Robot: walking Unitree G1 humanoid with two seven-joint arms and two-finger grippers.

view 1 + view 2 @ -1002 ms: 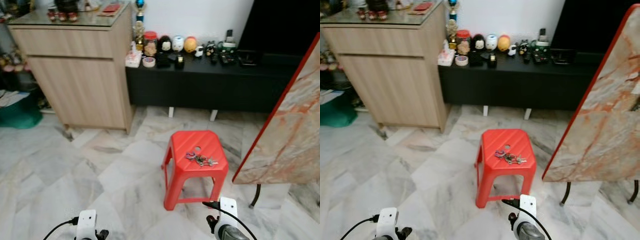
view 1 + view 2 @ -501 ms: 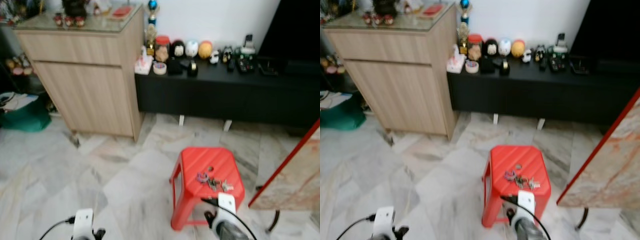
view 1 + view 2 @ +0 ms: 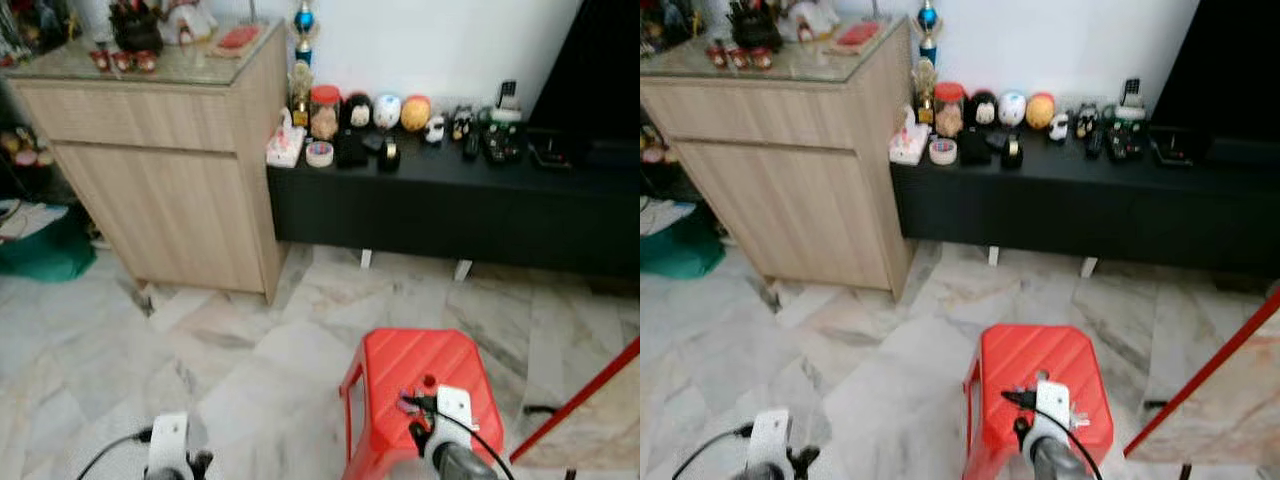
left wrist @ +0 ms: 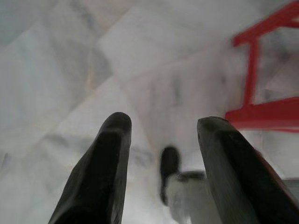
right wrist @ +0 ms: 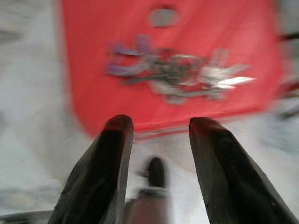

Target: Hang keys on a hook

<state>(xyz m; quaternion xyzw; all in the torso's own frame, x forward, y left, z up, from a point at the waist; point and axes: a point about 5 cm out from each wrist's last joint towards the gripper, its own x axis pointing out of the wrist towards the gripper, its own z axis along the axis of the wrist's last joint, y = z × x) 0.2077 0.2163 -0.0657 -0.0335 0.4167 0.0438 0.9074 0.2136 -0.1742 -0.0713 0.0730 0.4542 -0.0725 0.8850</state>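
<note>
Marble floor (image 3: 200,350); keys (image 5: 177,77) atop red stool (image 3: 1040,370); right tool (image 5: 159,154) spread.

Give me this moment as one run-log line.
phase: approach | keys: lying on red stool | right gripper: open, above stool's near edge | left gripper: open, over floor | hook: unseen

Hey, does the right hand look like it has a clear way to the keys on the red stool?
Probably yes. The right hand is open and pointed at the keys, which lie bare on the red stool with nothing between them. It hangs short of the seat, so it must move closer.
</note>
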